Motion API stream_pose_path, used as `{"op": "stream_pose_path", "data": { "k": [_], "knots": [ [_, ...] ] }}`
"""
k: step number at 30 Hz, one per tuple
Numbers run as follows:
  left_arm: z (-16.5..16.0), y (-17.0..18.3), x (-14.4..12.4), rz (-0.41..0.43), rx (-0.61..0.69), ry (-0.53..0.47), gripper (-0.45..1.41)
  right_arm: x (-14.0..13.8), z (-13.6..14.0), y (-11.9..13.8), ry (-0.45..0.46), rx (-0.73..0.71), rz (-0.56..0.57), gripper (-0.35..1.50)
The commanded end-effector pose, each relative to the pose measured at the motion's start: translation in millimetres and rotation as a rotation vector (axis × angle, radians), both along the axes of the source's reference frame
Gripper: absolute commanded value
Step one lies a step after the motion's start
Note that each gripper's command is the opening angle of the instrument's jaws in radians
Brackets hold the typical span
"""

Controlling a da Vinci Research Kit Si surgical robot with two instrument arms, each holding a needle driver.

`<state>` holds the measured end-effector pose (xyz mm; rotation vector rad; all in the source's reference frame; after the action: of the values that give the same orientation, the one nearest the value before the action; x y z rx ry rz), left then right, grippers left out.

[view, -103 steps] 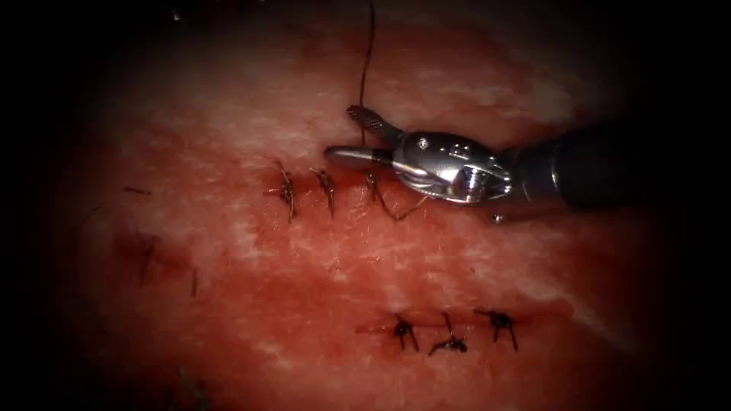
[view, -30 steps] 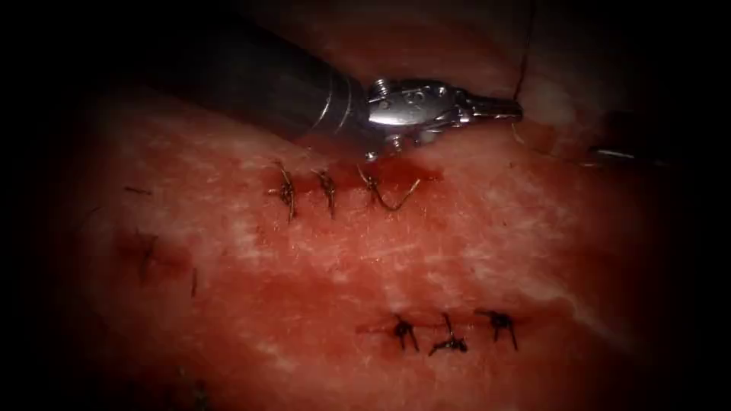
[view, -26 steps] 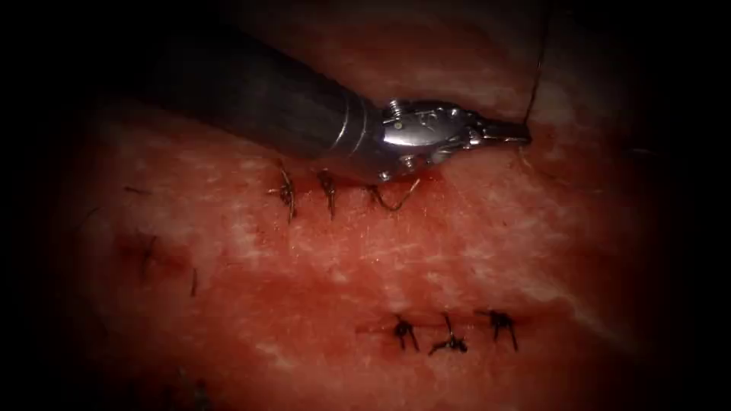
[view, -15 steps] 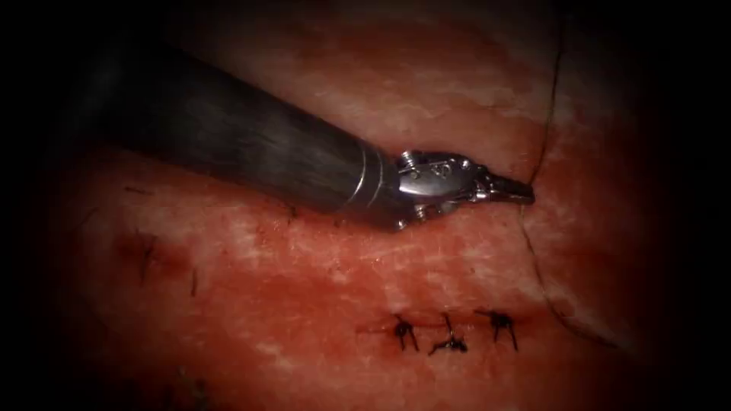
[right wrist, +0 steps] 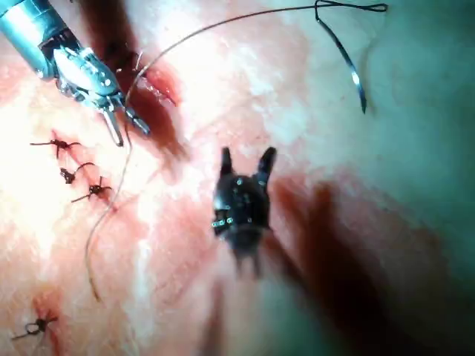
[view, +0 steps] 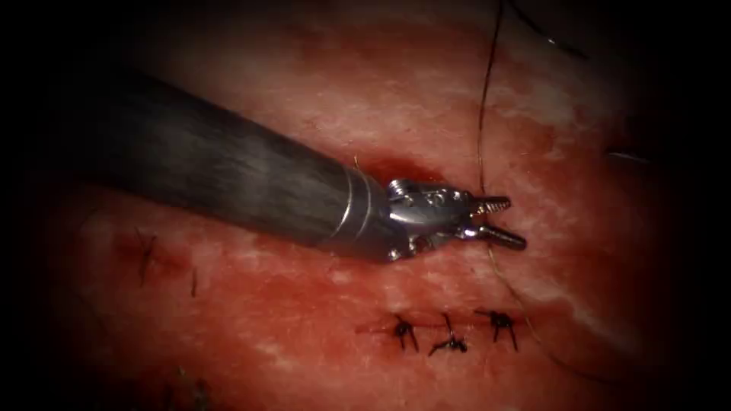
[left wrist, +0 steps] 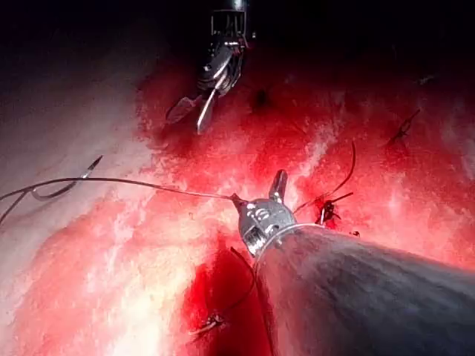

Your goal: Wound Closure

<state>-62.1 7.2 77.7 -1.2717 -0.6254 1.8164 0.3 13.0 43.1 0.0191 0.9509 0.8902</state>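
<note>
**Thread let go, needle loose on the tissue**

- Needle: lying free on the tissue, not driven in, held by nothing, well apart from the left end effector.
- Thread: coming down from above, passing right at the left end effector's tips, then trailing on below it past the finished stitches.
- Left end effector: jaws clearly parted, gripping nothing. Shaft lying across the cut, whose red end shows just above it.
- Right end effector: wide open, empty, well apart from the left end effector.

Doing it well, as a judgement: for any regrasp, close on the strand squarely between the pads, not at the very tips. Keep the shaft lifted off the cut. Take up slack gently so nothing drags on the stitches.

Versus 0.5 s ago: jaws then clamped on the thread, strand bent at the tip. Now opened, strand hanging straighter, tool slightly lower.
</note>
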Motion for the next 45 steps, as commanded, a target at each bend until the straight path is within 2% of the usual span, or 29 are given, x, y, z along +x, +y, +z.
{"op": "stream_pose_path", "data": {
  "k": [1, 4, 8, 11, 14, 18, 22, 28, 29, 36, 38, 45],
  "knots": [
    [-0.2, -0.3, 0.2, 0.015, -0.024, -0.005, 0.81, 0.9, 0.4, -0.9, 0.003, 0.004, -0.002, 1.48],
    [-2.0, -0.1, 1.9, 0.037, -0.082, -0.002, 0.93, 1.3, 0.4, -1.0, 0.007, 0.006, -0.005, 1.48],
    [-4.8, 0.1, 4.3, 0.065, -0.12, 0.0, 0.93, 2.0, 0.3, -1.1, 0.013, 0.008, -0.01, 1.48],
    [-7.3, 0.2, 6.3, 0.095, -0.154, 0.037, 0.93, 2.5, 0.3, -1.2, 0.016, 0.006, -0.017, 1.48],
    [-9.5, 0.3, 8.1, 0.104, -0.19, 0.078, 0.84, 2.8, 0.2, -1.2, 0.015, 0.006, -0.015, 1.48],
    [-10.7, 1.1, 9.0, 0.1, -0.257, 0.142, 0.78, 3.4, 0.2, -1.2, 0.015, 0.003, -0.018, 1.48],
    [-9.6, 0.9, 8.9, 0.101, -0.258, 0.202, 0.73, 4.6, -0.1, -1.5, 0.026, 0.005, -0.031, 1.48],
    [-6.1, -0.3, 8.6, 0.133, -0.258, 0.296, 0.41, 7.4, -2.1, -2.3, 0.055, 0.007, -0.077, 1.48],
    [-4.8, -0.2, 8.4, 0.128, -0.261, 0.312, 0.34, 8.3, -3.0, -2.6, 0.072, 0.015, -0.095, 1.43],
    [-2.2, 0.8, 9.1, 0.151, -0.25, 0.367, 0.34, 10.9, -7.5, -2.8, 0.113, 0.019, -0.151, 1.36],
    [-1.9, 1.0, 8.9, 0.134, -0.231, 0.378, 0.24, 11.7, -8.6, -3.1, 0.126, 0.012, -0.167, 1.36],
    [-1.1, 0.3, 8.0, 0.136, -0.163, 0.378, 0.29, 13.9, -9.4, -3.8, 0.155, 0.005, -0.206, 1.36]
  ]
}}
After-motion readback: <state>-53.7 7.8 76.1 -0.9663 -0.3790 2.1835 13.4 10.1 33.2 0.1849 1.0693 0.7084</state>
